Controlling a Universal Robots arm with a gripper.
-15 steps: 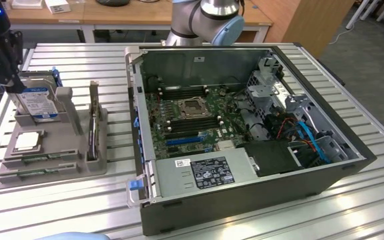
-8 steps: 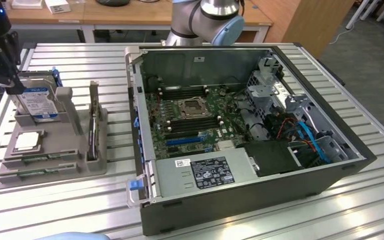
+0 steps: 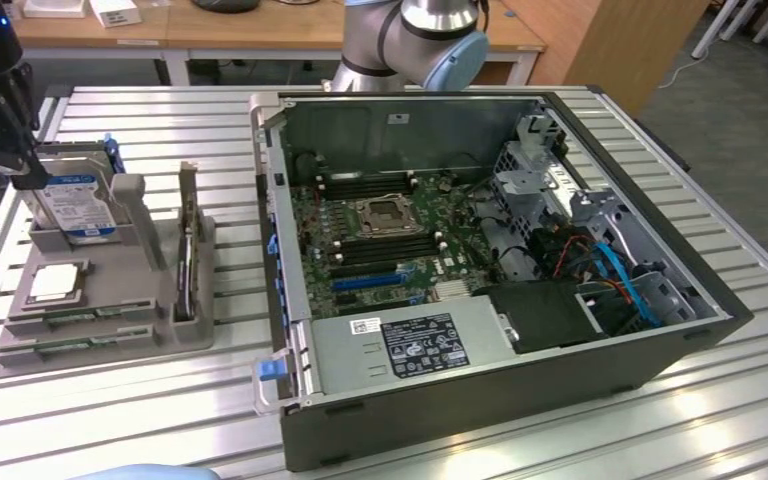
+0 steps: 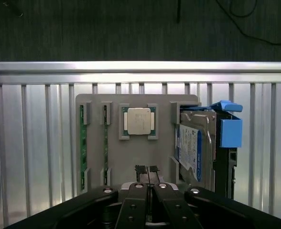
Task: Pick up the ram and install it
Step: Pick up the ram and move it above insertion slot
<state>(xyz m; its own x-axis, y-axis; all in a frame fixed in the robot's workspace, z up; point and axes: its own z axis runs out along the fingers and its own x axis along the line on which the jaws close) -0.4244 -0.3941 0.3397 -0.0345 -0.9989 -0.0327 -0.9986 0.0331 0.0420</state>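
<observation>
Wrist view: ram (image 4: 105, 143), a thin green strip on edge, sits slotted in the grey holder (image 4: 131, 157); gripper (image 4: 147, 169) above the holder, pinched fully closed, gripping nothing.

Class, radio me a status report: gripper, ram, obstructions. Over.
Gripper shut, empty, above tray. Ram in tray slot, untouched. CPU, hard drive alongside.

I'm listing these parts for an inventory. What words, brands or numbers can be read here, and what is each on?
No text is legible enough to quote.
On the hard drive, a blue-and-white label: print too small to read.
On the power supply, a black label: blurred.
Beside it, a white sticker: unreadable.
On the computer case inner wall, a small white sticker: unreadable.
On the CPU chip: no legible marking.
</observation>
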